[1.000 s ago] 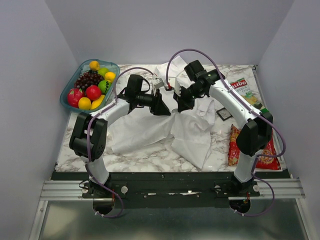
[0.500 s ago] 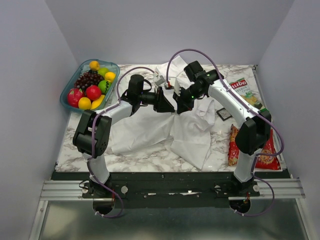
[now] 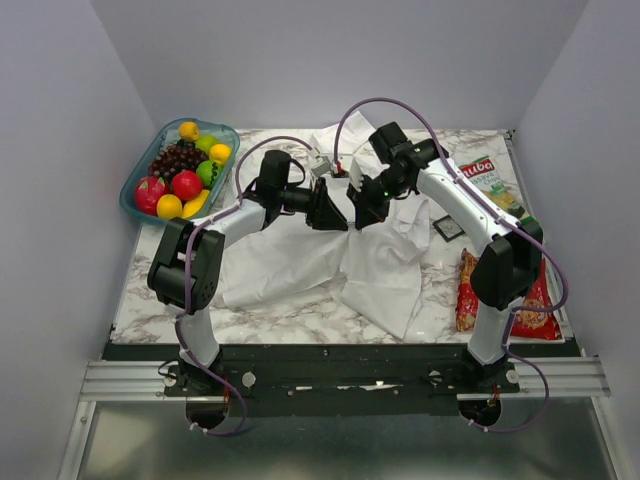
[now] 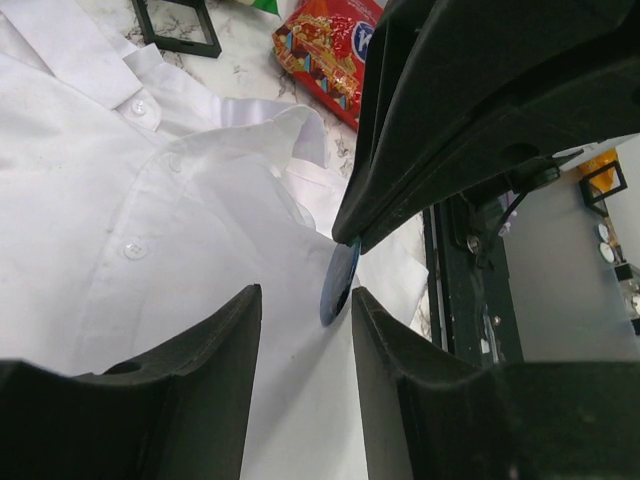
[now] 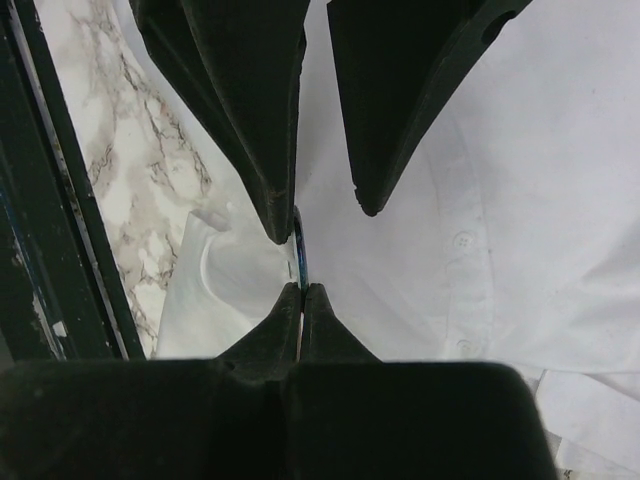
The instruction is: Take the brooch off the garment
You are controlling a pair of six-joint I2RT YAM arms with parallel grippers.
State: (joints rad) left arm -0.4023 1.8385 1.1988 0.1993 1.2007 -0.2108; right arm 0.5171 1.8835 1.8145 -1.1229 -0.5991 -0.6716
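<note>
Left wrist: right tool (image 4: 356,232) over brooch (image 4: 338,282)

thin white cloth, matt and much wrinkled, with small shiny buttons (image 4: 134,249), for the garment (image 3: 290,262); smooth dark-blue face with a faint shine for the brooch (image 4: 338,285). hard black plastic, matt, for the fingers (image 4: 215,380) of the left gripper (image 4: 305,300) and of the right gripper (image 5: 302,290). smooth marble-patterned top for the table (image 3: 290,315), glossy printed foil for the red snack bag (image 3: 468,290), clear bluish plastic for the fruit bowl (image 3: 130,205).
</note>
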